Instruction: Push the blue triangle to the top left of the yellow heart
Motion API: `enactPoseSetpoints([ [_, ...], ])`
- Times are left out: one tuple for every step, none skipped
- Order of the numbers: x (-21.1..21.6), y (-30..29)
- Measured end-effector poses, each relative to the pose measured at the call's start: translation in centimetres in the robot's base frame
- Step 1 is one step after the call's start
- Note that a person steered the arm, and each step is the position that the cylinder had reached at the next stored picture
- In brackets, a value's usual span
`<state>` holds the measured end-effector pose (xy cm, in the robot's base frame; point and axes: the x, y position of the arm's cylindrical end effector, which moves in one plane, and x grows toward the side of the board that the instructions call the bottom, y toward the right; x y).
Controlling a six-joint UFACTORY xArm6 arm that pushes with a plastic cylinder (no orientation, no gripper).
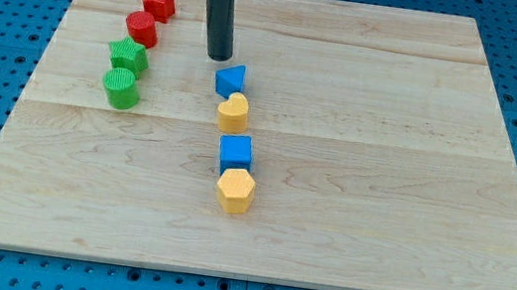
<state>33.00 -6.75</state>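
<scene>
The blue triangle (230, 80) lies near the board's upper middle, touching the top of the yellow heart (233, 112) just below it. My tip (219, 57) rests on the board just above and slightly left of the blue triangle, very close to it; whether it touches the triangle I cannot tell. The dark rod rises from the tip to the view's top edge.
A blue cube (236, 151) and a yellow hexagon (235, 190) sit below the heart in one column. At the upper left are a red star (157, 1), a red round block (142, 28), a green star (128, 56) and a green cylinder (122, 88). The wooden board (413, 185) lies on a blue pegboard.
</scene>
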Motion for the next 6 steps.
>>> enactPoseSetpoints([
  [1.5, -0.3],
  [2.1, -2.5],
  [3.0, -3.5],
  [1.0, -1.3],
  [1.3, 4.9],
  [5.6, 6.9],
])
